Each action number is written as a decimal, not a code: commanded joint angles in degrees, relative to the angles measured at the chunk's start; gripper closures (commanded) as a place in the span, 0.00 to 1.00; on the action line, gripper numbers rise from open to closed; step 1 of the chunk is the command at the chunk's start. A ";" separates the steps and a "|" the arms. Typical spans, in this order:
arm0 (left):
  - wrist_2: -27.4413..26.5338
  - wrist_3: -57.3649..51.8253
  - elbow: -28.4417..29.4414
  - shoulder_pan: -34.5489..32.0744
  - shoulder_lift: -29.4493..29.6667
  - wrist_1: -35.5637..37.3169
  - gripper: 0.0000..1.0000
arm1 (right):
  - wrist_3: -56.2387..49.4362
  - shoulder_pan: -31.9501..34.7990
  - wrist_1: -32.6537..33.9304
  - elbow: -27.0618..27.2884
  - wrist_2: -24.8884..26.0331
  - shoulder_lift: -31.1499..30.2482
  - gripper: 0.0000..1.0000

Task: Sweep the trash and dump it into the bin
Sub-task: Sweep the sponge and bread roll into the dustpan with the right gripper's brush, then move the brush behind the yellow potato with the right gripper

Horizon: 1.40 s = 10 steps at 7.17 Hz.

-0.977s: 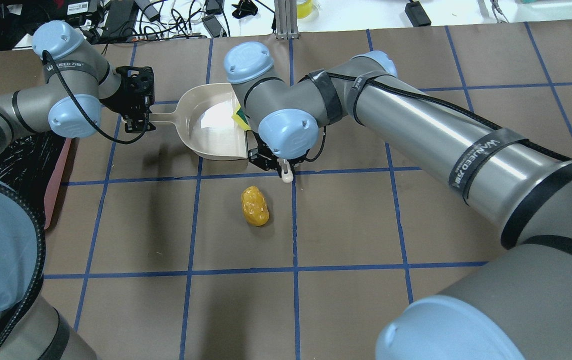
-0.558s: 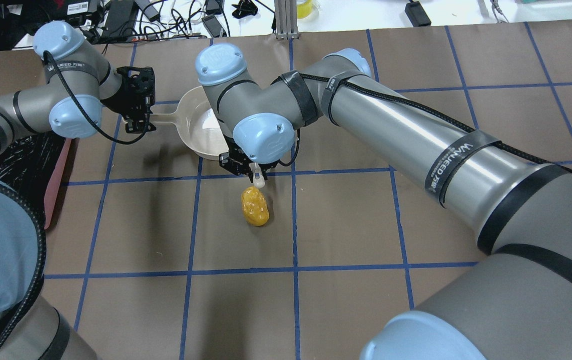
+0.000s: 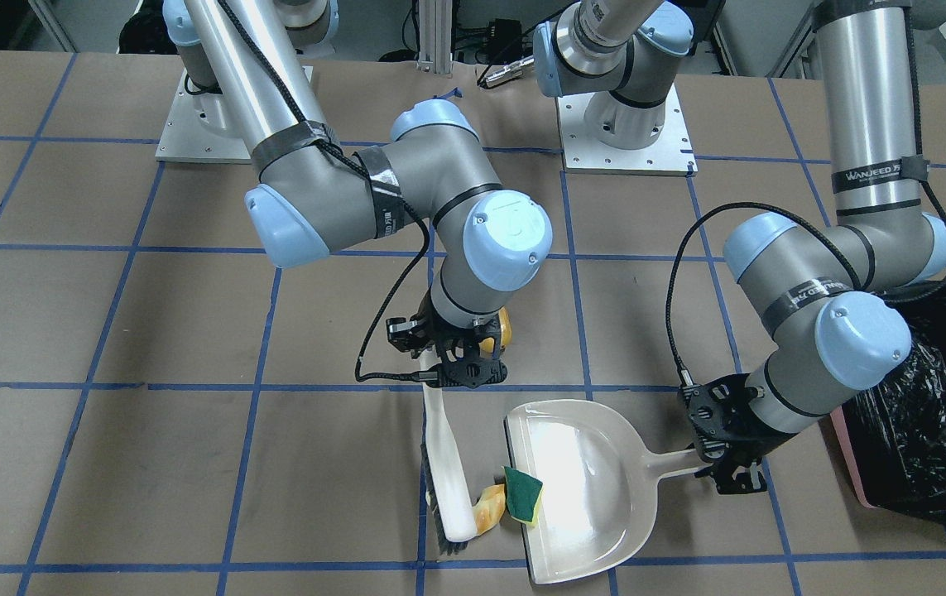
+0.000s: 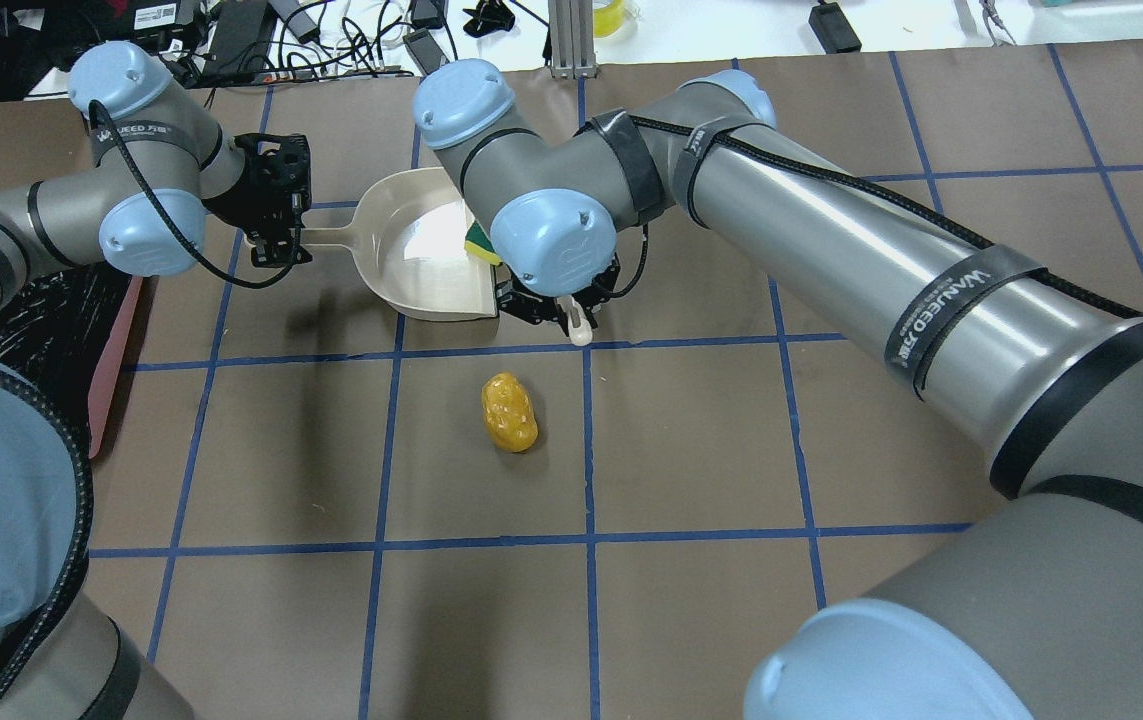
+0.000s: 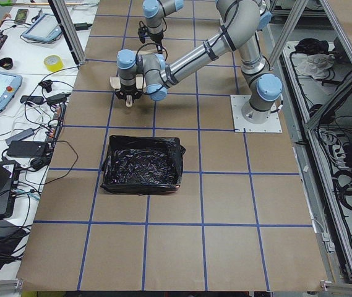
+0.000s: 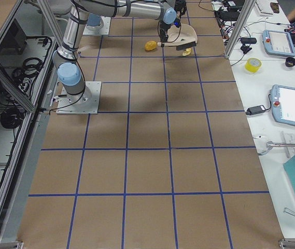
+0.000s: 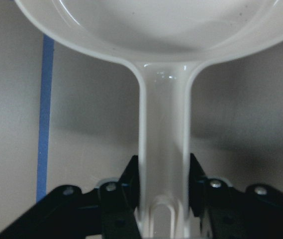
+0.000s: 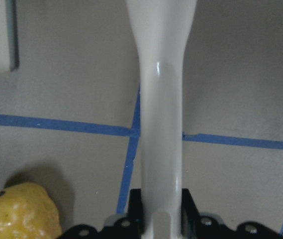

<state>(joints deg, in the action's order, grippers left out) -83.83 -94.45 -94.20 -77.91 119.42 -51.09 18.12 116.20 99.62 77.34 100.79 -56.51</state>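
overhead: the right gripper (image 4: 561,305), which a moment ago had swung across the mouth of the dustpan (image 4: 421,275) with the handle end almost on the potato-like lump (image 4: 509,412), is back at the pan's right edge. that is one stroke spent, and the sponge (image 4: 478,243) shows at the lip again. the lump has not shifted, so it waits in the open, apart from the pan.

front-facing: the brush (image 3: 448,463) stands bristles-down against the croissant piece (image 3: 489,507), which touches the sponge on the pan's lip. neither looks fully inside, though the angle is steep, so another push seems needed. the right wrist hangs between lump and pan and partly hides the lump. the bin (image 3: 919,430) sits just beyond the left gripper (image 3: 725,454).

side views: too small to add much.

left wrist: the fingers are clamped on the dustpan's handle.

right wrist: the jaws are clenched round the brush handle, with the lump at the lower left corner.
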 commanded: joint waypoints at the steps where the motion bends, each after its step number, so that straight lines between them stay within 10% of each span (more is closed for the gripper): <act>1: -3.00 0.67 0.07 -1.72 0.11 -0.06 1.00 | -2.29 -2.73 0.49 0.79 2.56 1.66 1.00; 4: -5.89 0.94 0.07 -2.16 -0.23 -0.24 1.00 | -0.81 -2.65 0.58 0.45 0.91 3.07 1.00; 10: -6.70 2.34 0.16 -2.95 -0.76 -1.38 1.00 | 4.20 5.69 1.11 -6.83 -19.92 6.50 1.00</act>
<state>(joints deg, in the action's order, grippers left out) -90.59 -92.19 -94.05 -80.83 118.70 -52.43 21.96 120.25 101.29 73.53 83.67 -50.52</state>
